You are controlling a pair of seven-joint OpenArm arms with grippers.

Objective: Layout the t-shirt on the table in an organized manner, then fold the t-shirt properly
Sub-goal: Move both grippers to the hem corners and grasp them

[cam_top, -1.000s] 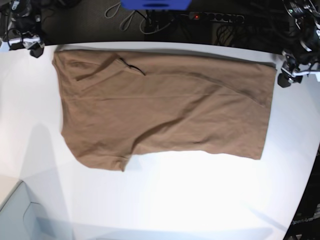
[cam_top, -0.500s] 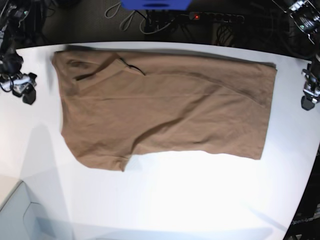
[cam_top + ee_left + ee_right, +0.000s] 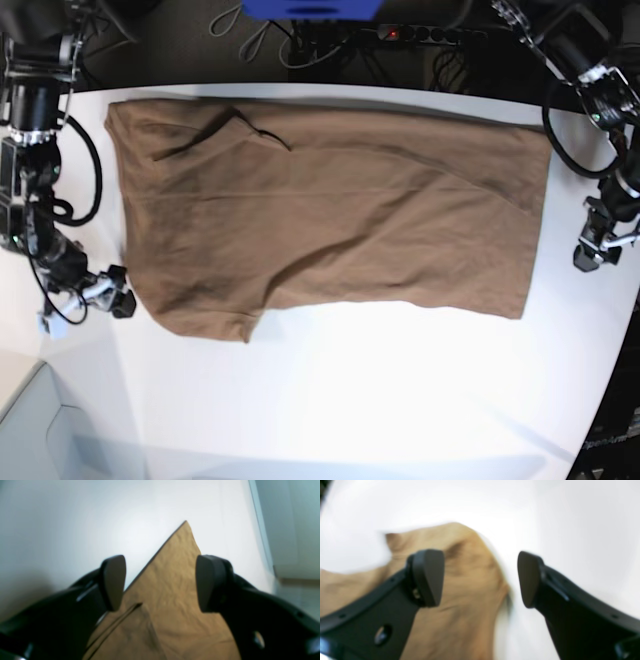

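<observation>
The brown t-shirt (image 3: pixel 330 215) lies spread flat on the white table (image 3: pixel 350 400), with one sleeve at the front left. My left gripper (image 3: pixel 592 256) hovers just off the shirt's right edge. In its wrist view it (image 3: pixel 160 581) is open, and a pointed corner of the t-shirt (image 3: pixel 172 597) lies below the gap. My right gripper (image 3: pixel 118 300) sits at the shirt's lower left edge. It (image 3: pixel 478 578) is open above a rounded edge of the t-shirt (image 3: pixel 462 610), and that view is blurred. Neither holds fabric.
Beyond the table's far edge are dark floor, cables, a power strip (image 3: pixel 430 33) and a blue object (image 3: pixel 310 8). The table's edge curves away at the right (image 3: pixel 615 380). A pale grey ledge (image 3: pixel 30 420) sits at the lower left.
Both grippers have come from the table's far corners toward the front along the shirt's two sides, and their jaws have spread wider. The shirt has not moved.
</observation>
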